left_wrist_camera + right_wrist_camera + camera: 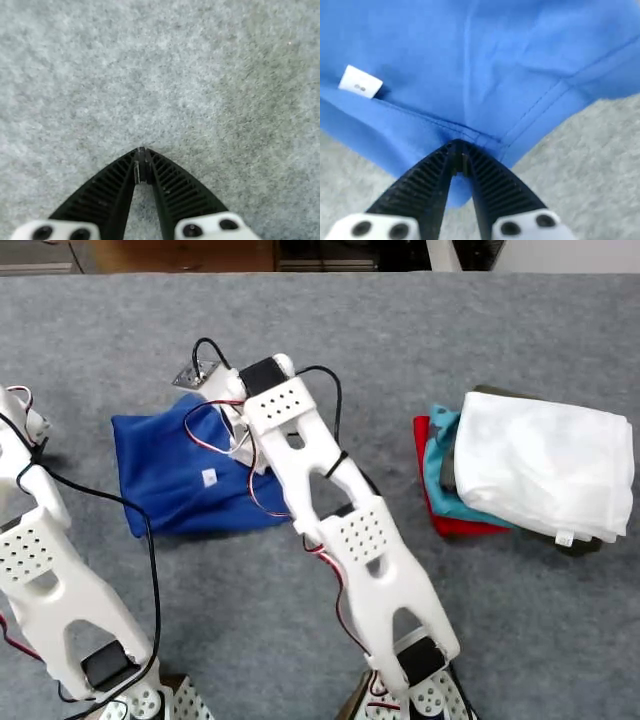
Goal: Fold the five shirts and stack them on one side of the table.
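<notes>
Pinching the smooth blue shirt, the right tool clamps its seam; the left tool hangs closed over fuzzy table.

we look down on the grey table from high up, the blue shirt lying far below us. our right wrist camera hangs close over that shirt's edge, a part the high view shares; our left wrist camera faces bare table close up, away from the shirt.

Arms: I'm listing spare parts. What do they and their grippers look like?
Left arm and right arm: white shells with dotted holes and triangular cut-outs, black motors, black and red-white cables. Left gripper and right gripper: black, ribbed, tapered fingers.
</notes>
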Robot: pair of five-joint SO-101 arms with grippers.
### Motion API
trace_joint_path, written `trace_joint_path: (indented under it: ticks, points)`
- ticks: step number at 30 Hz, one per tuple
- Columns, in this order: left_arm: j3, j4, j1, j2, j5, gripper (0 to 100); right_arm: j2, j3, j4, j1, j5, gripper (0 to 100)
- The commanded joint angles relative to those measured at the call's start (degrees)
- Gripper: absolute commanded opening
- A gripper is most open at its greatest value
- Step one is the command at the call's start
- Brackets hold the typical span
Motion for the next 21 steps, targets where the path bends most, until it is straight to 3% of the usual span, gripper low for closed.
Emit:
trace_joint_path:
  ticks: [1, 11, 21]
  points:
    - [-2.1, -0.7, 0.5, -0.7, 0.2, 2, -10.2, 7.7, 1.1, 1.2, -0.3, 0.5]
    - [-2.1, -0.6, 0.4, -0.7, 0.2, 2, -22.5, 30.7, 1.1, 1.7, 1.0, 0.5]
    - [-2.1, -0.6, 0.4, -0.7, 0.2, 2, -22.5, 15.8, -5.3, 2.6, 1.8, 0.5]
